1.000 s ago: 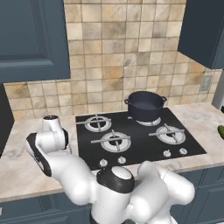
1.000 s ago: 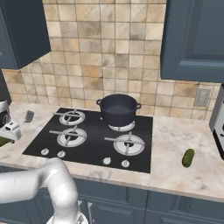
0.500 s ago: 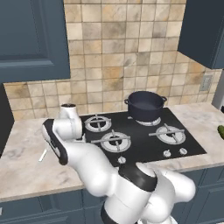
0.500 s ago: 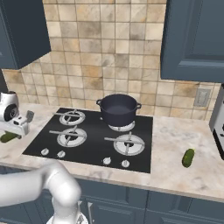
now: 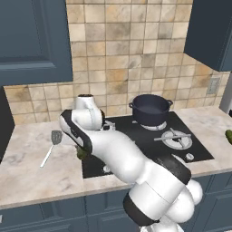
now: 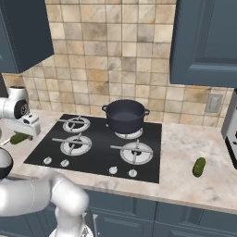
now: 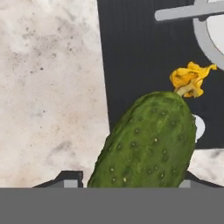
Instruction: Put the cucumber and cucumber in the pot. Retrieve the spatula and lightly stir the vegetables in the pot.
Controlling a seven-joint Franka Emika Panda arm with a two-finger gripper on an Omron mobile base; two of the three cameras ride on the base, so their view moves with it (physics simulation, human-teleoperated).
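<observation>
Cucumbers are two here. In the left base view, starting at the left, the spatula [image 5: 50, 147] lies flat on the marble table [image 5: 27, 167], with its grey head toward the wall and its thin handle pointing to the front edge. Just right of it, a bit of the first cucumber [image 5: 82, 154] peeks out from under the white arm, close to the left edge of the black stove [image 5: 149, 145]. Farther right, the pot [image 5: 150, 108] sits on the back burner of the stove. At the far right edge a slice of the second cucumber [image 5: 229, 136] shows on the table.

In the right base view, the first cucumber [image 6: 19, 138] is at the far left above the table, held in the robot's hand. Next comes the stove [image 6: 99, 148] with its four burners. The pot [image 6: 125, 115] stands on the back right burner, and nothing green shows inside it. Well to the right, on the table [image 6: 185, 176] past the stove, rests the second cucumber [image 6: 199, 166], all by itself.

In the hand view, the marble table [image 7: 48, 87] is on the left and the stove [image 7: 140, 61] is on the right. The first cucumber [image 7: 148, 140] is big and bumpy, with a yellow dried flower at its tip. It is held tilted above the stove's edge, partly over the table and partly over the stove. The pincer [image 7: 127, 181] is spread wide, with one dark fingertip on each side of the cucumber. The fingertips hold it.
</observation>
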